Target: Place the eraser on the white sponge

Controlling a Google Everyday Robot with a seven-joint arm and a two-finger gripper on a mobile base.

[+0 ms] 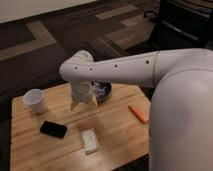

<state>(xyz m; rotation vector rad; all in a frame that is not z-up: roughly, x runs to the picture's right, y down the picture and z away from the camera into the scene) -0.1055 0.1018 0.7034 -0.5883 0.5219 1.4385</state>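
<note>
The eraser [53,130] is a flat black block lying on the wooden table [115,130], toward the front left. The white sponge [90,140] lies flat to its right, a short gap apart. My gripper [84,104] hangs from the white arm above the table's middle, behind both objects and well above the surface. It holds nothing that I can see.
A white cup [35,100] stands at the table's back left. A dark blue bowl [101,91] sits behind the gripper. An orange marker-like stick [138,114] lies at the right. My large white arm body fills the right side. Carpeted floor surrounds the table.
</note>
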